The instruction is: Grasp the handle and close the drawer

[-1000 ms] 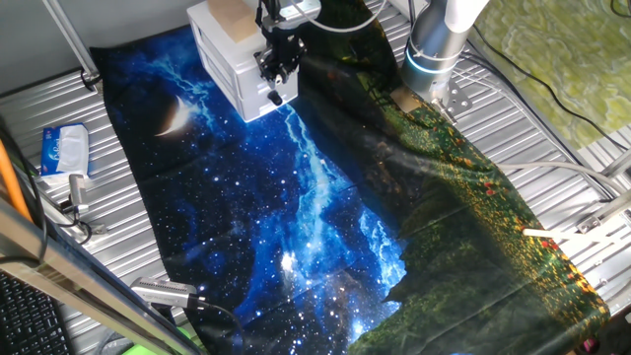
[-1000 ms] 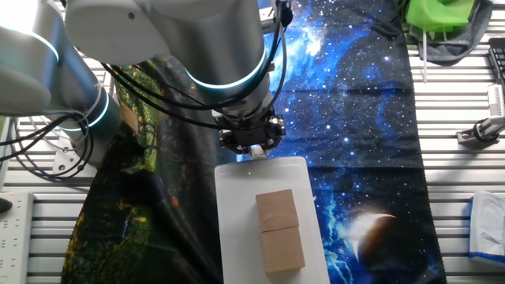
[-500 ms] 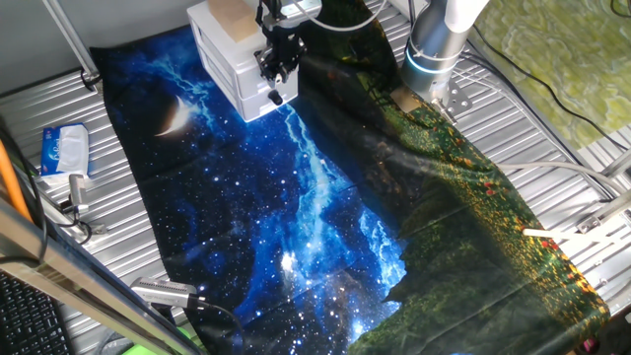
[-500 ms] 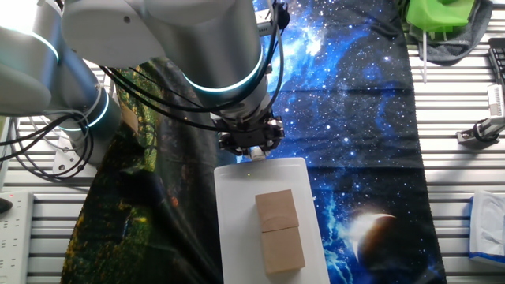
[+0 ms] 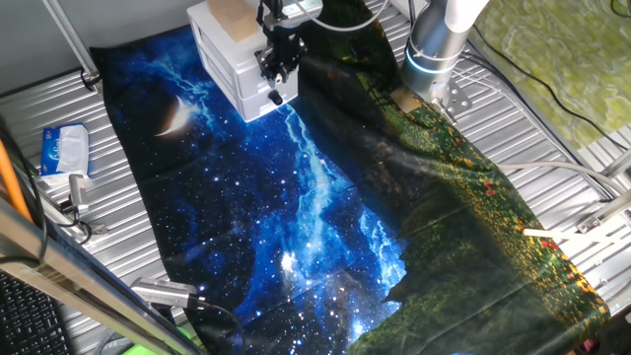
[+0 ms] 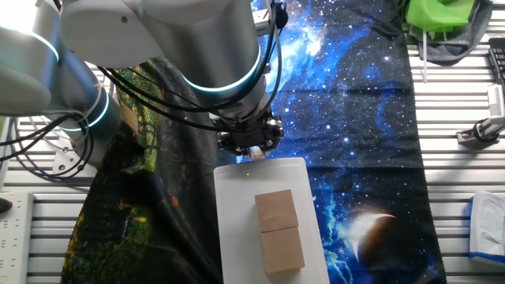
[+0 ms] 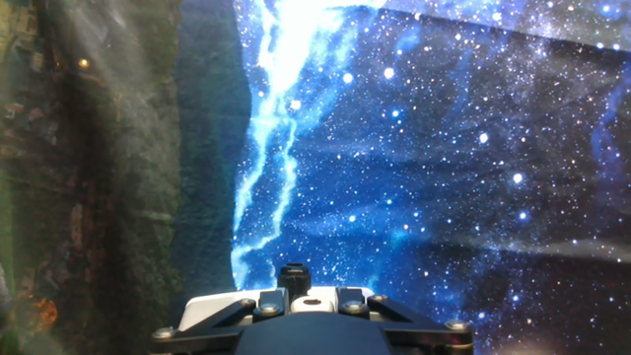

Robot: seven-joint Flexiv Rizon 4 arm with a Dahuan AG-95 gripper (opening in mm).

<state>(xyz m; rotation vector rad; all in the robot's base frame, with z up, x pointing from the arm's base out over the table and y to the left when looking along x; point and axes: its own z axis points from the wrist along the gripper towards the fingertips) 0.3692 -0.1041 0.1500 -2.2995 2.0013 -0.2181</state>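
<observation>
The white mini cabinet (image 5: pixel 222 64) stands at the far end of the galaxy cloth; the other fixed view shows its top (image 6: pixel 237 205). My gripper (image 5: pixel 274 75) is pressed up against the cabinet's front, at its front edge in the other fixed view (image 6: pixel 251 147). In the hand view my gripper (image 7: pixel 314 298) has a finger on each side of the small white round handle (image 7: pixel 315 306) and is shut on it. A strip of the white drawer front (image 7: pixel 212 302) shows beside the fingers. The drawer sits flush or nearly flush with the cabinet; no tan inner wall shows.
A tan block (image 5: pixel 229 14) lies on the cabinet top (image 6: pixel 278 230). A black knob (image 5: pixel 275 98) sticks out lower on the front. The robot base (image 5: pixel 434 49) stands to the right. A blue pack (image 5: pixel 65 150) and a green object (image 6: pixel 438 16) lie off the cloth.
Almost nothing differs; the gripper stays on the handle at the cabinet front.
</observation>
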